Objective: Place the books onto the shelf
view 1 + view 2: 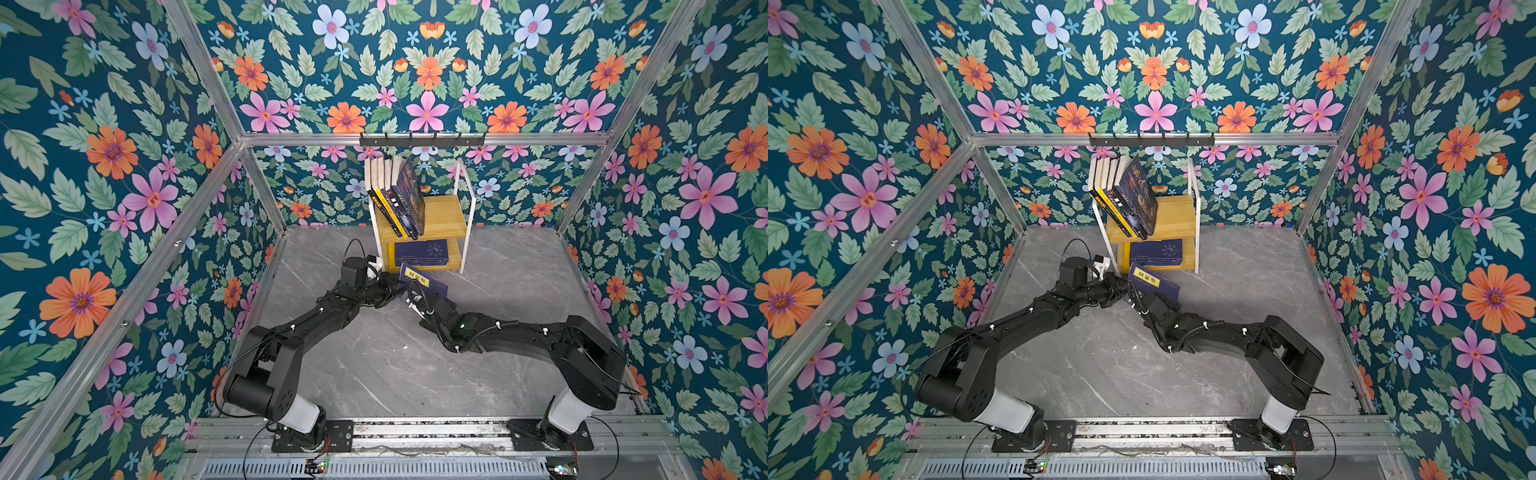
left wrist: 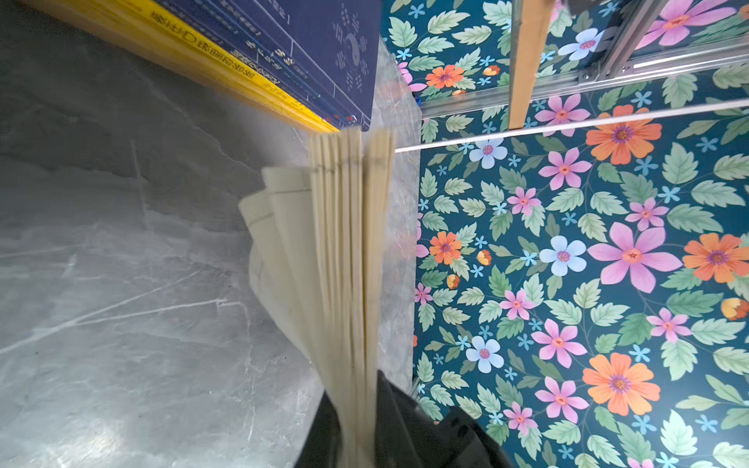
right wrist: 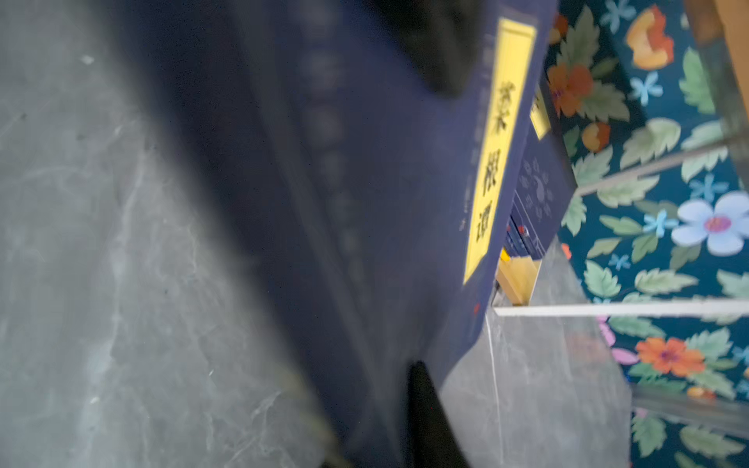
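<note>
In both top views your shelf [image 1: 448, 216] [image 1: 1177, 216] stands at upper centre of the frame, against the flowered back wall. A row of books [image 1: 395, 199] stands at the left end of its top board. A flat stack of books [image 1: 422, 252], navy cover uppermost, lies on the bottom board. Just below the shelf, at frame centre, a navy book [image 1: 424, 283] [image 1: 1154, 283] with a yellow title label sits tilted between your two arms. The left gripper [image 1: 390, 289] meets its left edge and the right gripper [image 1: 413, 300] its lower edge. From up here you cannot tell how either pair of fingers stands.

In the left wrist view the navy book's cream page edges run up the middle of the frame, fanned loose toward the left. They pass between the black fingers [image 2: 405, 425] at the bottom edge, which stand narrow on either side. You cannot tell whether they press. The flat stack of books shows at upper left.

The right wrist view is blurred. The navy cover fills the centre, with its label at upper right. One black finger [image 3: 425, 405] lies over the cover at the bottom. Your right fingers are apart, but you cannot tell whether the cover is pinched between them.
</note>
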Robot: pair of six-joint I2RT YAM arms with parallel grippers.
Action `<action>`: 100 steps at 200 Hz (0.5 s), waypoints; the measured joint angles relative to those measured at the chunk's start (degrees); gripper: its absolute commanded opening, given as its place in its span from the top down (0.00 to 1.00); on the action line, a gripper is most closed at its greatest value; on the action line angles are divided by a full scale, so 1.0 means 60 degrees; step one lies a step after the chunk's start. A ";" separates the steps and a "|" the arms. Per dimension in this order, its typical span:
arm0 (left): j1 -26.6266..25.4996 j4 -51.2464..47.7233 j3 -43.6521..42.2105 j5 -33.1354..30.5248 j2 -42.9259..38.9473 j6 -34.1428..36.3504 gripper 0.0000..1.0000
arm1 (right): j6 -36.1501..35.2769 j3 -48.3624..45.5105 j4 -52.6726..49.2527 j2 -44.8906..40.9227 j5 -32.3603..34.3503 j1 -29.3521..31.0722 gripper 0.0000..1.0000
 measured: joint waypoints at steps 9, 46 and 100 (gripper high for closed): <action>0.0259 -0.0087 -0.0036 0.0018 -0.0193 0.0135 0.39 | -0.0437 0.0000 0.0219 0.0073 0.0200 -0.0120 1.00; 0.1912 -0.0838 0.0029 -0.0270 -0.1133 0.1821 0.31 | -0.2503 0.0255 0.0845 0.0412 0.0554 -0.0641 1.00; 0.3741 -0.2280 0.0036 -0.0590 -0.2324 0.4976 0.29 | -0.4747 0.1242 0.1971 0.0627 0.0608 -0.1490 1.00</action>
